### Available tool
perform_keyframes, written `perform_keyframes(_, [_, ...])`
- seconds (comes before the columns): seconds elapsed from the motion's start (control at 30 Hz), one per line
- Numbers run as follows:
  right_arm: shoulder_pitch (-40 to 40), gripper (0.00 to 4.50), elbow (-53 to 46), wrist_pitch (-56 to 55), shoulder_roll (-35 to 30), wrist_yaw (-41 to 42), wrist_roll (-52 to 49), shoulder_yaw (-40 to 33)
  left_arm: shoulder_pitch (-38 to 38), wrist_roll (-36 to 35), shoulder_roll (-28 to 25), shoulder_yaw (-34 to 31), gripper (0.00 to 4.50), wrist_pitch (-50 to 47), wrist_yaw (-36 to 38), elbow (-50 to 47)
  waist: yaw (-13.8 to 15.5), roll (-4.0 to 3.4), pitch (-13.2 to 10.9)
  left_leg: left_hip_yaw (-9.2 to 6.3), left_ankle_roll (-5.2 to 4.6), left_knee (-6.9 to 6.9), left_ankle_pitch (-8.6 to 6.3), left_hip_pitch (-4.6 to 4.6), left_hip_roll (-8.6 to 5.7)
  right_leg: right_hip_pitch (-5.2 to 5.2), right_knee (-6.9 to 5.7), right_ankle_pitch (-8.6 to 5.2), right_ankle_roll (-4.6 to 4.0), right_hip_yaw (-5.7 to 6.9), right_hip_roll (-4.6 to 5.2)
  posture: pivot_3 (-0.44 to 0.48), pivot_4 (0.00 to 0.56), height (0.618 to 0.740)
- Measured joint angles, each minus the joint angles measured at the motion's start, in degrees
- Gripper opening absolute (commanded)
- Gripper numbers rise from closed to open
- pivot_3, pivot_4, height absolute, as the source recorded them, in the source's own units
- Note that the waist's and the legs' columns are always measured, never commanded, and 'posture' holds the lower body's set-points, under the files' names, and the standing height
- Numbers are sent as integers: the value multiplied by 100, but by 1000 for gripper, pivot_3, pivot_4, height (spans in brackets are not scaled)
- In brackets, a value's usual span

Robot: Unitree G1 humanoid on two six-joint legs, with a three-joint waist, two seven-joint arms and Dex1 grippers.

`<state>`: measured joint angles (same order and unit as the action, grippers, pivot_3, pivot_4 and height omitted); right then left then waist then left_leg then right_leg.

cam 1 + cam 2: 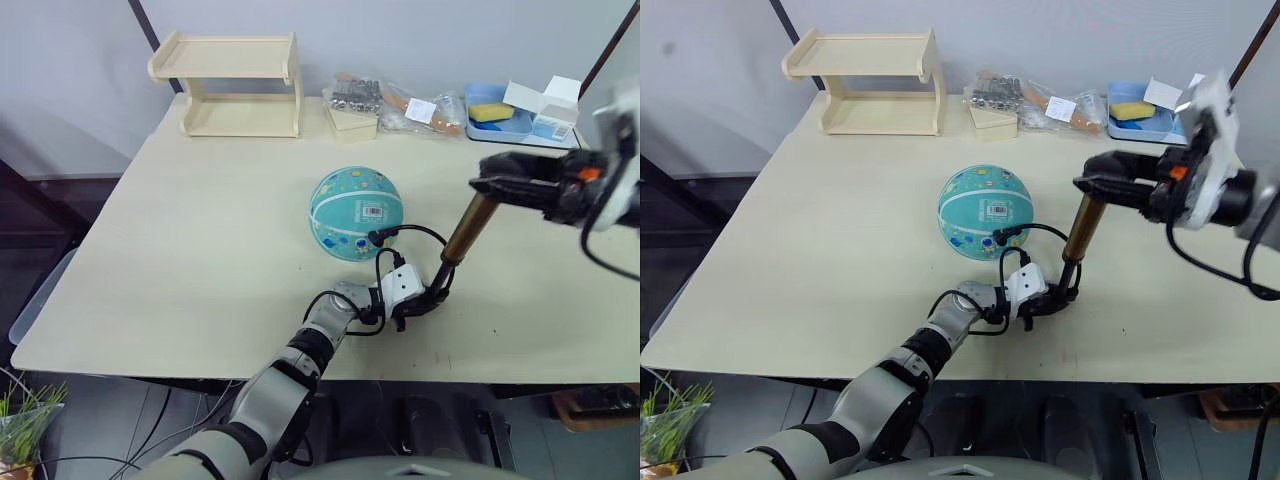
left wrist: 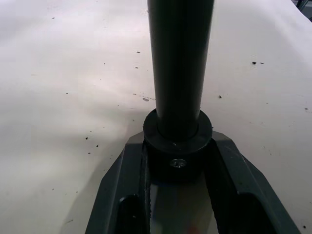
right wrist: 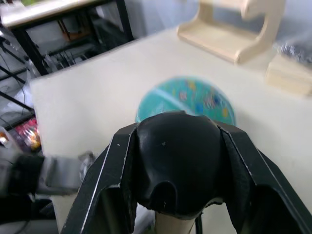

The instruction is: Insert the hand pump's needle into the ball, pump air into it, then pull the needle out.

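Both grippers grip the hand pump [image 1: 466, 232], which stands tilted on the table [image 1: 180, 260] just right of the ball [image 1: 356, 213]. From the left eye, the left gripper [image 1: 420, 304] clamps the pump's black base cap against the tabletop, while the right gripper [image 1: 500, 185] is closed over the black handle at the top. A thin black hose [image 1: 415, 232] loops from the pump's foot up to the ball's lower right side; the needle itself is too small to make out. The ball is round, its white barcode sticker facing the camera. A wooden shelf [image 1: 240, 85] and a blue tray [image 1: 500, 128] sit along the far edge.

The right eye shows the same arrangement.

At the left wrist, the fingers [image 2: 122, 190] press on either side of the base cap [image 2: 177, 146].

At the right wrist, the fingers [image 3: 105, 175] enclose the handle [image 3: 178, 161], with the ball [image 3: 185, 100] beyond.
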<state>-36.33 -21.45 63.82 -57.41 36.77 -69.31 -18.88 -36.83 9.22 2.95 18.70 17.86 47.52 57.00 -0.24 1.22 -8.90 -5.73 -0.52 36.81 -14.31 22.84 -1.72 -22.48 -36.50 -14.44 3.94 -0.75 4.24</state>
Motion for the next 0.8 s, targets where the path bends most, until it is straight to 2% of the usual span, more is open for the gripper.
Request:
perform_keyframes(0.1, [-59, 1668, 75, 181, -83, -236, -296, 0, -9, 0, -2, -2, 1041, 1, -17, 3, -2, 8, -10, 6, -1, 4, 0, 3, 1, -4, -4, 0, 2, -3, 1, 0, 150, 740])
perform_keyframes(0.27, [169, 1668, 49, -27, 61, -218, -215, -84, -7, 2, -2, 6, 1041, 0, -12, 6, -2, 11, -7, 9, -3, 6, -1, 1, 1, -2, -5, 1, 3, -4, -2, 0, 150, 740])
perform_keyframes(0.37, [801, 1668, -62, -714, 244, 75, 522, 160, 10, 22, -34, 15, 1041, -4, -29, 42, -9, 47, 28, 7, -3, 8, -2, -15, 0, 9, -8, -7, 16, 2, -14, 0, 150, 740])
perform_keyframes(0.47, [1401, 1668, 39, -1636, 664, 397, 1507, 820, 54, 55, -109, 12, 1041, -53, -114, 60, -96, 78, 55, 16, -1, 0, -5, -98, 24, 82, -7, -17, 30, -6, -19, 0, 150, 740])
perform_keyframes(0.6, [1660, 1668, 294, -2326, 1074, 598, 2323, 1466, 94, 64, -172, -7, 1041, -80, -165, 60, -147, 93, 85, 17, 24, -5, -23, -120, 52, 94, -8, -28, 14, 10, -20, 0, 150, 740])
perform_keyframes(0.8, [2038, 1668, 1029, -3382, 1874, 806, 3342, 2144, 167, 60, -193, -13, 1041, -121, -166, 33, -169, 102, 160, 13, 0, -19, -9, -133, 56, 95, -7, -18, 30, 19, -28, 0, 150, 740])
